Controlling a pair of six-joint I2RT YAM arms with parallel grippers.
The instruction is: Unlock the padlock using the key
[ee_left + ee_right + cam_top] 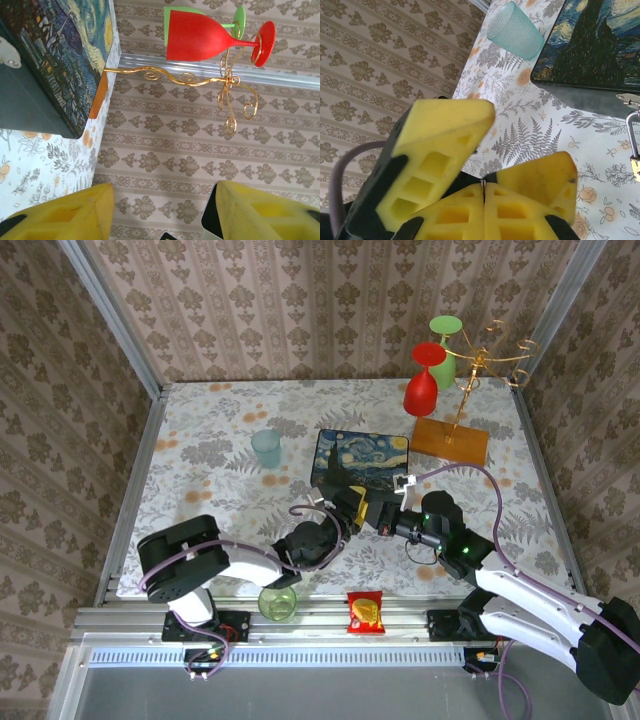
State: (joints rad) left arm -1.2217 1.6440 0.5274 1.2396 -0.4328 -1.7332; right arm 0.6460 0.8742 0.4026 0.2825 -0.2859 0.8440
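The padlock [635, 169], a brass body under a thin silvery shackle, shows at the right edge of the right wrist view, by the front of the Starry Night box [590, 45]. My right gripper [484, 184] is shut, and a thin metal sliver that looks like the key [483, 190] is pinched between its pads. The left gripper's yellow fingers [440, 150] stand on either side of the right gripper's tips. In the left wrist view the left gripper [162, 210] has a wide gap between its fingers. Seen from above, the left gripper [352, 508] and the right gripper [378, 521] meet just in front of the box.
The Starry Night box [362, 458] lies mid-table with a teal cup [267, 449] to its left. Red and green glasses [424, 380] hang on a gold rack with an orange base [450, 440] at the back right. A green cup [277, 603] and a snack packet [365, 612] sit at the near edge.
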